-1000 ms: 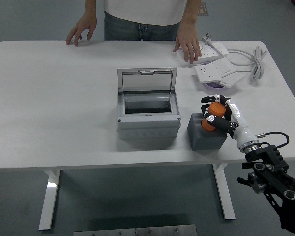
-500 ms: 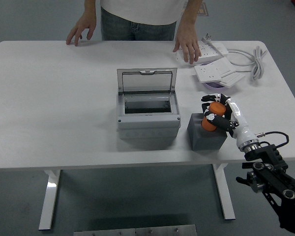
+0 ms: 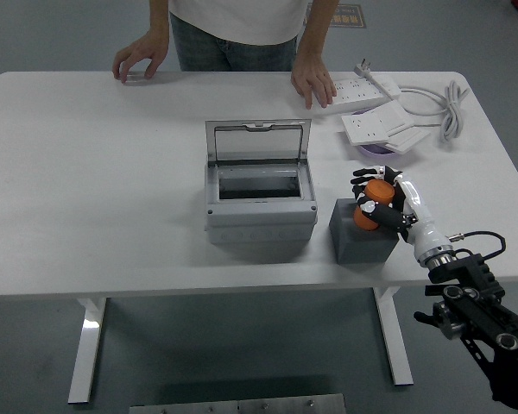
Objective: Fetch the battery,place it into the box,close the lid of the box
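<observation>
Battery [image 3: 373, 203] — orange, a stubby cylinder — sits inside the curl of my right hand [image 3: 388, 205], just above the top face of the dark grey block [image 3: 361, 231] at the table's near right. My black-tipped fingers [image 3: 363, 176] wrap over its far side and my thumb presses in from the near side, so the orange shows only between them; they are closed around it, not spread. Whether the battery's underside touches the block or is just clear of it I cannot tell. My white palm and wrist run back toward the lower right, where my black forearm [image 3: 483, 315] comes in past the table's edge.

Just left of the block stands the grey box [image 3: 261, 203], near the middle of the white table [image 3: 86, 172]. Its clear lid [image 3: 257, 141] is tipped up on the far side, and the dark opening faces upward. The box and the block stand close, with a narrow strip of table between them.

Beyond my hand, toward the far right corner, lie white power strips [image 3: 375, 108] with a coiled white cable [image 3: 451, 108], and something purple shows under one of them. A person stands at the far side — one hand [image 3: 136, 60] resting on the table's far left edge, the other hand [image 3: 312, 82] resting at the end of a power strip.
</observation>
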`<state>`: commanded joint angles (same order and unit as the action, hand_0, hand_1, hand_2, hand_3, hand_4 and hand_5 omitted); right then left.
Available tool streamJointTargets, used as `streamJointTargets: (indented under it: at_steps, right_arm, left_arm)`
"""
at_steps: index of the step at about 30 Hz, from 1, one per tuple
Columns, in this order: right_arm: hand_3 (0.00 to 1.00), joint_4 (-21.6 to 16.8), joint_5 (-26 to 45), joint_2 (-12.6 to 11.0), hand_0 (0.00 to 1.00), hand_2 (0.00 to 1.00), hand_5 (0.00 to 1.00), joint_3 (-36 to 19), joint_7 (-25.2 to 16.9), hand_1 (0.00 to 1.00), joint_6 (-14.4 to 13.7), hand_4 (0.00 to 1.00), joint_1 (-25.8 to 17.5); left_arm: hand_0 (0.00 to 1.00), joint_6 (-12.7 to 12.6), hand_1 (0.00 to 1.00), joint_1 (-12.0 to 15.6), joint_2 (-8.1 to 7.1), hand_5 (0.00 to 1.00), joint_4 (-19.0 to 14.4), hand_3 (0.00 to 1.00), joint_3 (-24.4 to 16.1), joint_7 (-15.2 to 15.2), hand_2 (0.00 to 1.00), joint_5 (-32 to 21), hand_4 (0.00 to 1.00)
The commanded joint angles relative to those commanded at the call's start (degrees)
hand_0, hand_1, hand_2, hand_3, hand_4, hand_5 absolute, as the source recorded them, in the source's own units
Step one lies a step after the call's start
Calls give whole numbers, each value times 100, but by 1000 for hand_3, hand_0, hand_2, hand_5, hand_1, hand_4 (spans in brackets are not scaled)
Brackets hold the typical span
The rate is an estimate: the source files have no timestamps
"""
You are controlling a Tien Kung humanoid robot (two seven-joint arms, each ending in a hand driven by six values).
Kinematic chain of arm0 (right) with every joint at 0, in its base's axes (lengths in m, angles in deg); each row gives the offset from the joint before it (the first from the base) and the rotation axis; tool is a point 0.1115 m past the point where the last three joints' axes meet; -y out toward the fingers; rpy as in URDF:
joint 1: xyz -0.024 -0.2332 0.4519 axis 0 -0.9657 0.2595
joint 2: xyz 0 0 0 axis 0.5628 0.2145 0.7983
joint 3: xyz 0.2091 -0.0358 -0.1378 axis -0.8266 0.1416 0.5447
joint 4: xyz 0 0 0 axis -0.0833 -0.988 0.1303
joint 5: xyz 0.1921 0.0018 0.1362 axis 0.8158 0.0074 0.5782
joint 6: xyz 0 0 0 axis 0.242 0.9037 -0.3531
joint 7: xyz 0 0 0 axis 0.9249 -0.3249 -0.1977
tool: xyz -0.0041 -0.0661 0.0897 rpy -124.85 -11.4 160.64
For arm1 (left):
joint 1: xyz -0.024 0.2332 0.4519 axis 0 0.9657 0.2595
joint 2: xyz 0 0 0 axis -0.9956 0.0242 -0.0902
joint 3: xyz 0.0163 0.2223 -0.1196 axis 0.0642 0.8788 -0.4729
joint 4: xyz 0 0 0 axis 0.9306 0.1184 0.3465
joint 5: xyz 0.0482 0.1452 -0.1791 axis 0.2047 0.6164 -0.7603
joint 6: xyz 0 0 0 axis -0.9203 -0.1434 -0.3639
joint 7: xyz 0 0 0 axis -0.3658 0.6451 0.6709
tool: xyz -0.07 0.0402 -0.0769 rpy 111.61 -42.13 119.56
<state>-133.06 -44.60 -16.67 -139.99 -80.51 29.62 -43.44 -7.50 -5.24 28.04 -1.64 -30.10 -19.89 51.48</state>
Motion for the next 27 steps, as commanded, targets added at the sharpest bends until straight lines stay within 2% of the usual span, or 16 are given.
streamJointTargets:
  at_steps: [5, 6, 11, 12, 17, 18, 23, 24, 27]
  right_arm:
    - [560, 1, 8, 1, 326, 528, 2, 7, -4, 456, -15, 547, -2]
    - [562, 2, 17, 1, 277, 528, 2, 9, -4, 398, -17, 534, -1]
    - [562, 5, 64, 4, 277, 528, 2, 21, 0, 398, -35, 534, 1]
    - [560, 5, 71, 5, 222, 528, 2, 24, 3, 298, -40, 489, 2]
    - [560, 0, 79, 8, 222, 528, 2, 29, 18, 298, -77, 489, 1]
    - [525, -2, 77, 10, 206, 425, 2, 27, 21, 277, -88, 455, 0]
    - [525, 4, 81, 17, 206, 425, 2, 20, 24, 277, -122, 455, -5]
    - [447, 6, 82, 18, 213, 353, 2, 19, 24, 269, -123, 422, -6]
    - [447, 17, 89, 24, 213, 353, 2, 11, 23, 269, -129, 422, -8]
  left_arm:
    - [641, -6, 685, 7, -3, 2, -1, 587, -2, 0, 563, 6, 539]
    - [641, -8, 685, 6, -4, 2, -1, 587, -2, 0, 566, 4, 540]
    - [641, -18, 685, -6, -14, 2, -4, 587, -6, 5, 566, -3, 540]
    - [644, -21, 685, -8, -16, 2, -5, 586, -8, 6, 574, -2, 536]
    - [644, -36, 685, -16, -23, 2, -6, 586, -8, 4, 574, 2, 536]
    - [644, -40, 686, -18, -24, 2, -6, 587, -6, 1, 575, 0, 536]
    - [644, -58, 686, -25, -27, 2, -5, 587, -10, -6, 575, 21, 536]
    - [644, -61, 686, -25, -27, 2, -5, 587, -12, -6, 575, 27, 536]
    - [644, -74, 686, -27, -29, 2, -5, 587, -16, -8, 575, 43, 536]
